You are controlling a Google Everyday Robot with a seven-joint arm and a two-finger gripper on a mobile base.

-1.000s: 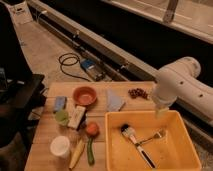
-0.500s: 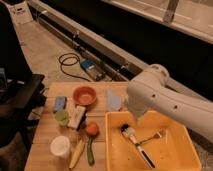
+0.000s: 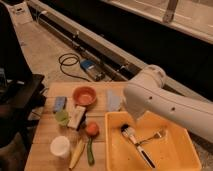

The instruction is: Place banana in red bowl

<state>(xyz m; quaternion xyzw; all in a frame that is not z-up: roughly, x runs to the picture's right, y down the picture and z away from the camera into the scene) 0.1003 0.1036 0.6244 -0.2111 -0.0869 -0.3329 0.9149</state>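
Nothing of the task looks done yet. The banana lies flat on the tabletop at its near edge, just beside the dark green vegetable and close to the white cup. The red bowl sits toward the far side of the tabletop, well apart from the banana, with nothing visible inside it. Between the two lie a round orange-red fruit and a small box. The big white arm reaches in from the right above the yellow bin, which holds a brush. The claw seems to be the pale tip at the arm's lower end, over the bin's far edge. I cannot tell whether it is apart or together, but it appears to carry nothing. By my reckoning the whole job remains: reach the banana, grasp it, lift it past the fruit, and set it in the bowl.
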